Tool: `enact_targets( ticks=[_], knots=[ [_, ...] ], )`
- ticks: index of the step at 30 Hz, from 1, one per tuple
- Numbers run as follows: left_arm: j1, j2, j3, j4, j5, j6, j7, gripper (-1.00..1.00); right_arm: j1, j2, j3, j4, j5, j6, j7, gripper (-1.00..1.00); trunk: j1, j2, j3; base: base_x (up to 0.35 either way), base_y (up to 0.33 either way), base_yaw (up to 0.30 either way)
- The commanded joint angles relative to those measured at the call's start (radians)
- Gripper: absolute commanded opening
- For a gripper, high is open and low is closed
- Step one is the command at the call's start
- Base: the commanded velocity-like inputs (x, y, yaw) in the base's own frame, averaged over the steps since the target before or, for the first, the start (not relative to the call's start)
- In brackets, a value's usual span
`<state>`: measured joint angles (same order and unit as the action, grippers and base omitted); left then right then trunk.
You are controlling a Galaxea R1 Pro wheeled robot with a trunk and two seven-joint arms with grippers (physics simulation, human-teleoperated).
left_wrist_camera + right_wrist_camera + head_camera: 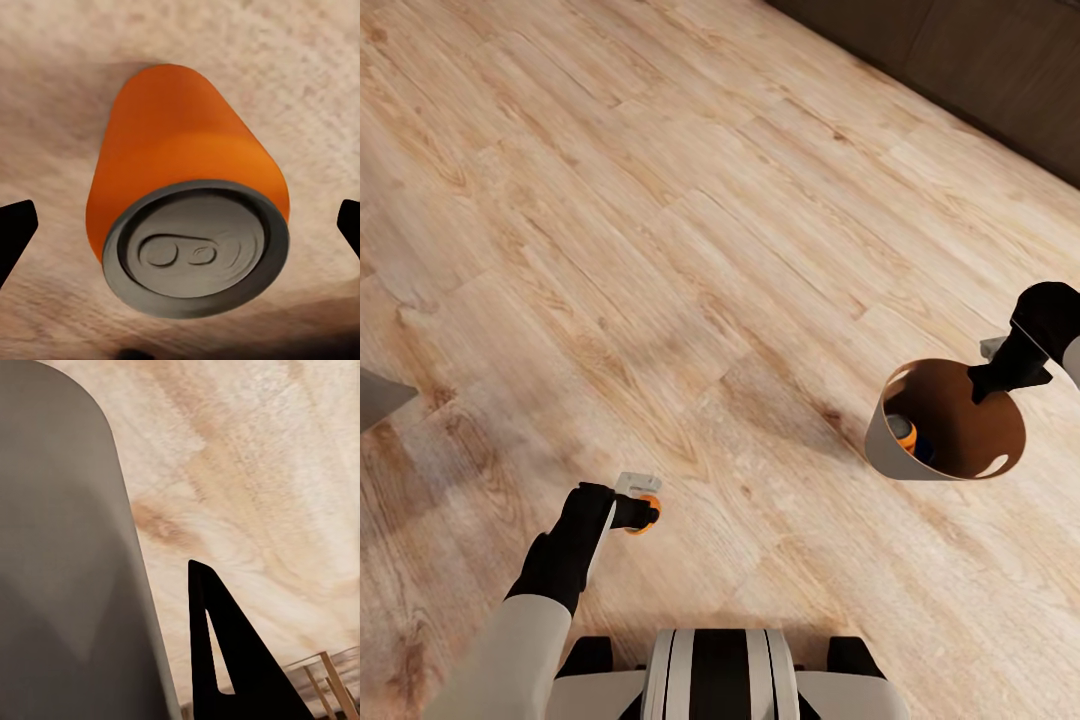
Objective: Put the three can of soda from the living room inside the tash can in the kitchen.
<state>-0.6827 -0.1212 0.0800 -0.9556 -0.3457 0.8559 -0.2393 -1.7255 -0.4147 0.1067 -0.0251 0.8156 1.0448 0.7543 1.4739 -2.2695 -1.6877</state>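
Observation:
One can of soda [187,202], orange with a grey pull-tab end, sits between my left gripper's fingertips [15,236], which stand wide on either side without touching it. In the head view that can of soda [648,513] peeks out just beyond my left gripper [632,505], low over the wood floor. The tash can [945,420], grey outside and brown inside, stands at the right with another can of soda [903,432] lying inside. My right gripper [995,378] is shut on its far rim. One black finger [217,660] lies against the grey outer wall [67,585].
Light wood floor [660,230] spreads ahead and to the left. Dark cabinet fronts [980,60] run along the upper right. A grey corner [375,395] pokes in at the left edge. A glass-and-wood frame [330,682] shows beyond the bin.

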Motion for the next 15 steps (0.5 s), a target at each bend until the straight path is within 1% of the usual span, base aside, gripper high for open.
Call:
enact_targets(
  ticks=[1,4,12,13,15],
  knots=[
    [0.0,0.0,0.0,0.0,0.0,0.0,0.0,1.0,0.0,0.0,0.005,0.001,-0.003,0.002,0.0,-1.0,0.0,0.0,-0.001,0.0,0.0,0.0],
    [0.0,0.0,0.0,0.0,0.0,0.0,0.0,1.0,0.0,-0.002,0.005,0.001,-0.003,0.002,0.0,-1.0,0.011,-0.021,-0.013,0.0,0.0,0.0],
    [0.0,-0.001,0.0,0.0,0.0,0.0,0.0,1.0,0.0,-0.003,0.005,0.002,-0.003,0.002,0.0,-1.0,0.011,-0.021,-0.018,0.0,0.0,0.0],
    [0.0,-0.001,0.001,0.0,0.0,0.0,-0.001,-1.0,0.0,-0.003,0.005,0.001,-0.003,0.002,0.0,-1.0,0.011,-0.021,-0.018,0.0,0.0,0.0],
    [0.001,-0.001,0.0,0.0,0.001,0.0,-0.003,-1.0,0.0,-0.004,0.005,0.001,-0.003,0.002,0.0,-1.0,0.011,-0.021,-0.019,0.0,0.0,0.0]
  ],
)
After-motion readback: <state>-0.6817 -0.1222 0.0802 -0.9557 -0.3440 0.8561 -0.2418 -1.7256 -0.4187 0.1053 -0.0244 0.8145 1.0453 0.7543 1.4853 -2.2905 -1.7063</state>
